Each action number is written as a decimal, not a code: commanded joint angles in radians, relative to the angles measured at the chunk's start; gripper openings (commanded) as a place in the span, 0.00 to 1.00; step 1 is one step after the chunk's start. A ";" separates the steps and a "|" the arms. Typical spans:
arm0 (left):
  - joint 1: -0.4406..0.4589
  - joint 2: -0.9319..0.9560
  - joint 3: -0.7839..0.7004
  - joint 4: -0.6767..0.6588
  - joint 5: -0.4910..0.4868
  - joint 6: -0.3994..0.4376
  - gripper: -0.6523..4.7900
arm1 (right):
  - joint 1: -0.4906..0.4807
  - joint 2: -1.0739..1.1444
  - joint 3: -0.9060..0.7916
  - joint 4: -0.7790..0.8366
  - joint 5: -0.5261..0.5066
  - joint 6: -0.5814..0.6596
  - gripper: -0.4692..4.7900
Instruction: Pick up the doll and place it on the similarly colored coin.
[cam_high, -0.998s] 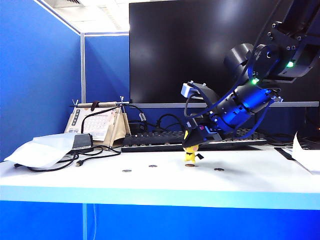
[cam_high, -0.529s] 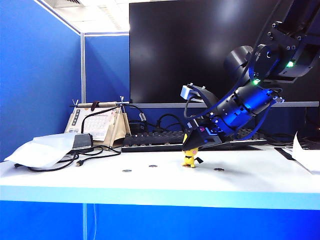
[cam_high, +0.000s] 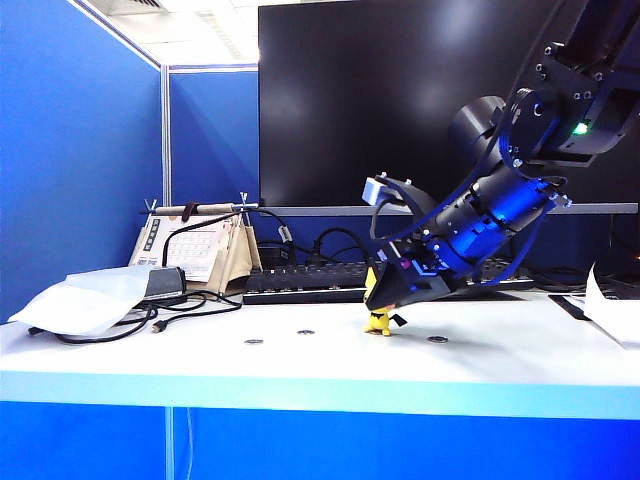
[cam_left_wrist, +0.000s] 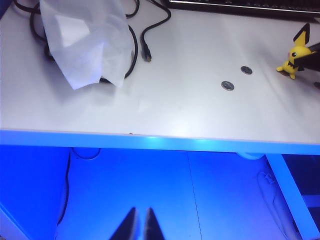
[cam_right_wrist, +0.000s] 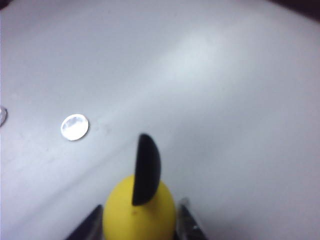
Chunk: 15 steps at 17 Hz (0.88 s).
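The right arm (cam_high: 500, 205) is glossy black-and-blue with looping black cables, green lights and dark tapered jaws.

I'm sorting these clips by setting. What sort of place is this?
Probably an office cubicle used as a robot test bench: blue partition walls, a big dark monitor and a keyboard behind a white desk with a desk calendar.

A white bench (cam_high: 500, 375) carries three dark silvery round coins (cam_high: 254, 341), well apart in a loose row. At its left end lies a crumpled white plastic bag (cam_high: 85, 300) over looped black cables (cam_high: 190, 308). Behind stand a black keyboard (cam_high: 300, 282), a paper desk calendar (cam_high: 195, 250) and a large dark monitor (cam_high: 390, 100), framed by blue partition walls (cam_high: 80, 150).
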 joint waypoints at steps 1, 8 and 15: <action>0.001 0.000 -0.001 0.005 0.001 0.002 0.17 | 0.003 -0.003 0.003 0.000 -0.002 0.003 0.61; 0.001 0.000 -0.001 0.005 0.002 0.002 0.17 | 0.003 -0.004 0.004 0.000 -0.001 0.004 0.61; 0.001 0.000 -0.001 0.005 0.001 0.002 0.17 | 0.002 -0.005 0.017 0.041 0.059 0.027 0.91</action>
